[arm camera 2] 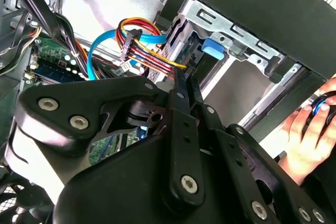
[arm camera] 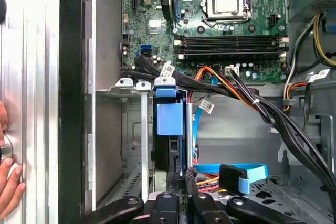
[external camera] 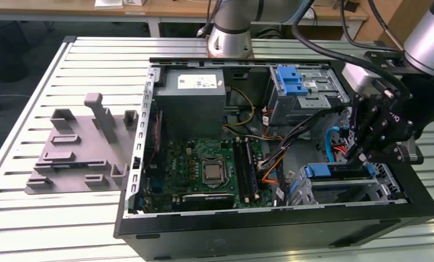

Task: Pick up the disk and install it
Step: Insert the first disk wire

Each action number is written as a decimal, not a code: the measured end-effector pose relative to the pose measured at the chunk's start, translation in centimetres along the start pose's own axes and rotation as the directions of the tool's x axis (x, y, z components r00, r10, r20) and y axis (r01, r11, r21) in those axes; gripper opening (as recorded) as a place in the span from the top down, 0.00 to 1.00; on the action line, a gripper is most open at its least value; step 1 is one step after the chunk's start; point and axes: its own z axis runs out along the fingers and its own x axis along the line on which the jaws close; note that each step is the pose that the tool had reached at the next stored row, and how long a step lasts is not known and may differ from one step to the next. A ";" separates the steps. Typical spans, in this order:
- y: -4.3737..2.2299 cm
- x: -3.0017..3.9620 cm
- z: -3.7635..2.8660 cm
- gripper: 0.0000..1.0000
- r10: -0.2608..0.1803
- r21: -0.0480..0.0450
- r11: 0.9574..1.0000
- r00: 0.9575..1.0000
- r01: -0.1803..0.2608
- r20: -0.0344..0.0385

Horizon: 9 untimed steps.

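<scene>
The disk (external camera: pixel 333 171) stands on edge in the drive cage at the exterior view's right front corner of the open computer case. Its blue carrier tab (arm camera: pixel 169 114) shows in both wrist views, with the dark drive body beneath it. My gripper (external camera: pixel 357 159) hangs directly over the disk's rear end. The fingers (arm camera: pixel 190 178) are closed on the end of the disk, with a small gap between them. In the second wrist view the gripper (arm camera 2: pixel 178 77) points into the cage toward the blue tab (arm camera 2: pixel 212 47).
Blue, red and orange cables (arm camera: pixel 247 171) run close beside the cage. The motherboard (external camera: pixel 209 166), grey power supply (external camera: pixel 195 90) and optical cage with blue latch (external camera: pixel 297 82) fill the case. A grey fixture (external camera: pixel 78 147) lies on the slatted table. A person's hand (arm camera 2: pixel 304 140) rests outside the case wall.
</scene>
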 end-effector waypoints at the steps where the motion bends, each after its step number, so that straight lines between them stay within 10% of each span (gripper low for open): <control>1: 0.00 0.00 0.03 0.84 0.000 0.000 1.000 1.000 0.000 0.000; 9: -0.01 0.02 0.22 0.84 0.002 0.000 1.000 1.000 -0.002 0.000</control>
